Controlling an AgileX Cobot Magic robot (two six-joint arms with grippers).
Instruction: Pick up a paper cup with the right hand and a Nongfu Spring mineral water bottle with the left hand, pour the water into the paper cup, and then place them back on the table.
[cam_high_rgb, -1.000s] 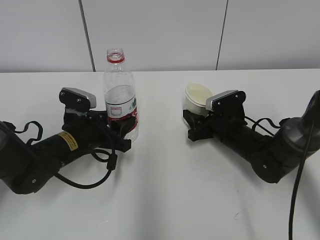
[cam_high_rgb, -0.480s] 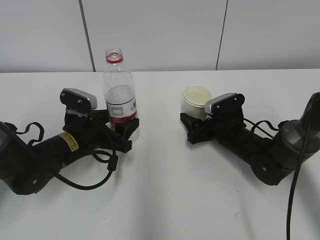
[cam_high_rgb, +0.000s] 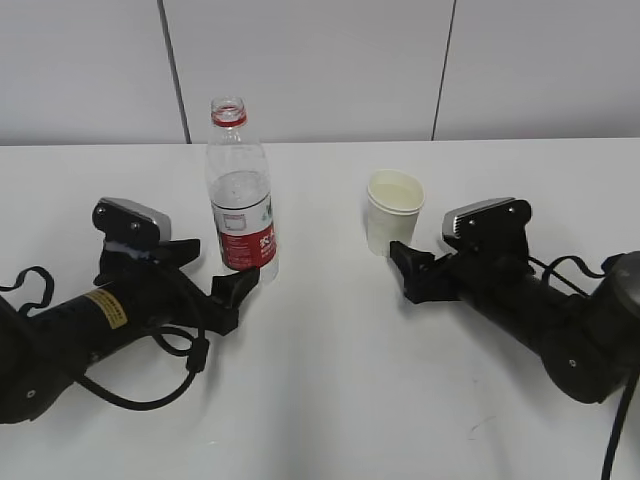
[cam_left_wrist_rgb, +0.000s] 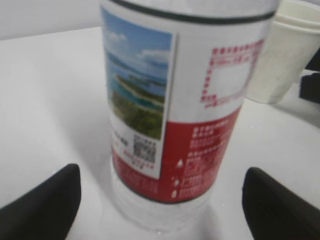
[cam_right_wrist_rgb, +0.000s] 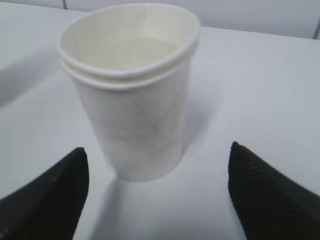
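The Nongfu Spring mineral water bottle stands upright and uncapped on the white table. It fills the left wrist view. My left gripper is open just in front of the bottle, its jaws wide to either side of the base and not touching it. The paper cup stands upright on the table to the right. My right gripper is open and empty, a little short of the cup, fingers apart. The water is hard to make out.
A white panelled wall runs behind the table. The left arm's looped cable hangs above the tabletop. The cup also shows behind the bottle in the left wrist view.
The tilted cup was set upright on the table. Both grippers opened, let go of bottle and cup, and drew back toward the near edge.
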